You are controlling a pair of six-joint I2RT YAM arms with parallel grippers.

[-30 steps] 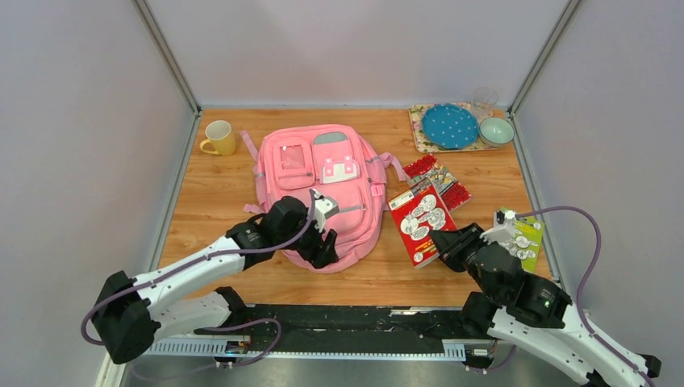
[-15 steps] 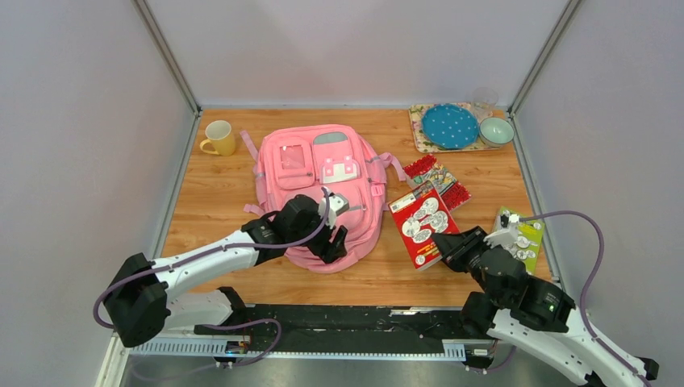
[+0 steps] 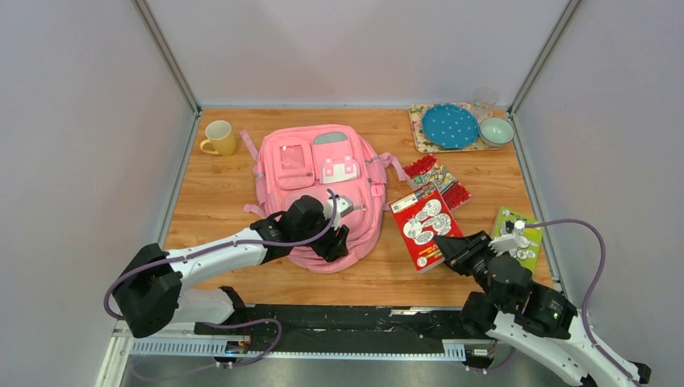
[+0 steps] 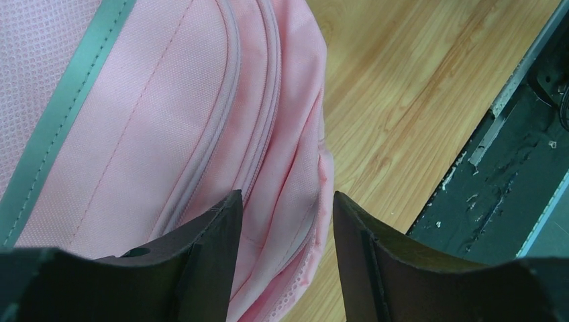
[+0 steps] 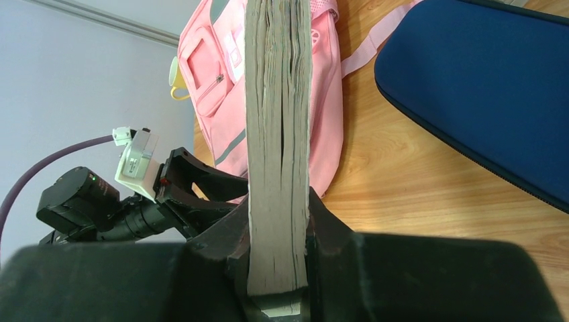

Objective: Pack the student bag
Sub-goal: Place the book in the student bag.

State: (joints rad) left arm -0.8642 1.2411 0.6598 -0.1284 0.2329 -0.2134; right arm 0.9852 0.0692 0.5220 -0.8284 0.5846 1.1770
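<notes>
The left fingers (image 4: pixel 208 248) are spread, and the near, rounded end of the pink student bag (image 4: pixel 168 100) lies right under them, with its zip seams running up through the gap. From the wrist view I can't quite tell whether the tips press into the fabric or only hang just above it. The left arm reaches in from the near left, across the front of the bag.

The right fingers (image 5: pixel 332 235) are pinched on a thick red paperback (image 3: pixel 421 222). They hold it by its near corner, with its grey page edge standing between them. The book sits just right of the bag.

The student bag (image 3: pixel 355 210) lies flat on the wooden counter (image 3: pixel 218 185), left of centre, with its front pockets facing up. A navy-blue pouch (image 5: pixel 483 87) shows beside one of the pink straps.

Farther out:
- A green booklet (image 3: pixel 528 238) lies near the right wrist.
- A yellow mug (image 3: pixel 219 138) stands at the far left.
- A tray (image 3: pixel 419 133) in the far right corner carries a blue dotted plate (image 3: pixel 449 126), a bowl (image 3: pixel 496 131) and a clear glass (image 3: pixel 485 98).
</notes>
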